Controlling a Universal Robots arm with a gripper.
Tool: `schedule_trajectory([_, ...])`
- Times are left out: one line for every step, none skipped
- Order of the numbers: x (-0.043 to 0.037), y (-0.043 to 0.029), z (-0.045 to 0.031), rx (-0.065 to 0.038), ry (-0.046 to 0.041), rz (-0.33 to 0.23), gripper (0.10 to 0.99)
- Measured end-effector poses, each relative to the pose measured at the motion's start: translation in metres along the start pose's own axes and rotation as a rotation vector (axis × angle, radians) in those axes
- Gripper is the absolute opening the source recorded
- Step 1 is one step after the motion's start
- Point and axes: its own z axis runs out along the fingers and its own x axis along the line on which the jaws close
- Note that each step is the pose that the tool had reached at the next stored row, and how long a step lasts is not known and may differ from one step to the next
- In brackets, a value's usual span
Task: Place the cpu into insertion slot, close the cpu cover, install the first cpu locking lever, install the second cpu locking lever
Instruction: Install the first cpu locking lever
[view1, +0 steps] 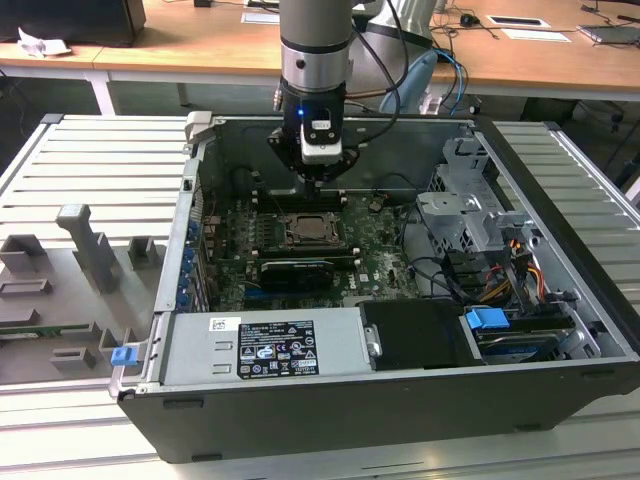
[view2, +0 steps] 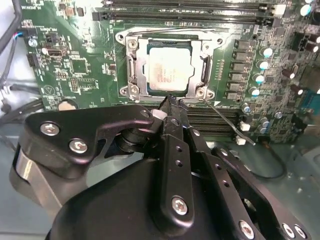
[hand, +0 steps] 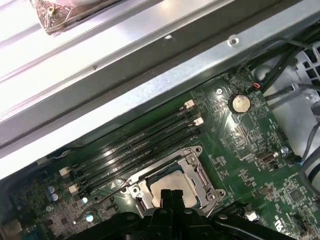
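Silver cpu (view2: 167, 70) seated w/ cpu cover (view2: 200, 47) down; gripper (view2: 170, 100) tips together, hiding cover's near edge.

The cpu (view2: 167, 70) has a pale, matt metal top. The cover (view2: 196, 48) is shiny bare metal, the gripper (view2: 170, 101) matt black, and the board (view2: 80, 65) glossy green.

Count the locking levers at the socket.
2. The far lever runs along the socket edge away from the gripper; the near lever angles out from the corner by it. None seems hidden.
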Motion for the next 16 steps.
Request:
schedule_trajectory([0.0, 0.0, 0.0002, 0.0, 0.0012, -0.011, 0.106])
schedule_trajectory([0.0, 0.0, 0.0004, 0.0, 0.0017, -0.023, 0.106])
schedule_trajectory([0.0, 0.0, 0.0004, -0.001, 0.0023, -0.036, 0.106])
schedule_trajectory([0.0, 0.0, 0.0005, -0.001, 0.0031, -0.057, 0.106])
schedule_trajectory([0.0, 0.0, 0.0006, -0.002, 0.0039, -0.075, 0.106])
schedule_trajectory([0.0, 0.0, 0.0007, -0.002, 0.0047, -0.096, 0.106])
schedule_trajectory([0.0, 0.0, 0.0007, -0.003, 0.0054, -0.116, 0.106])
schedule_trajectory([0.0, 0.0, 0.0007, -0.003, 0.0066, -0.144, 0.106])
schedule_trajectory([0.0, 0.0, 0.0007, -0.004, 0.0079, -0.179, 0.106])
schedule_trajectory([0.0, 0.0, 0.0007, -0.005, 0.0084, -0.193, 0.106])
schedule_trajectory([0.0, 0.0, 0.0007, -0.005, 0.0088, -0.203, 0.106])
schedule_trajectory([0.0, 0.0, 0.0007, -0.005, 0.009, -0.21, 0.106])
schedule_trajectory([0.0, 0.0, 0.0007, -0.005, 0.0094, -0.22, 0.106])
schedule_trajectory([0.0, 0.0, 0.0007, -0.005, 0.0097, -0.228, 0.106])
schedule_trajectory([0.0, 0.0, 0.0007, -0.006, 0.01, -0.235, 0.106])
schedule_trajectory([0.0, 0.0, 0.0007, -0.006, 0.0103, -0.243, 0.106])
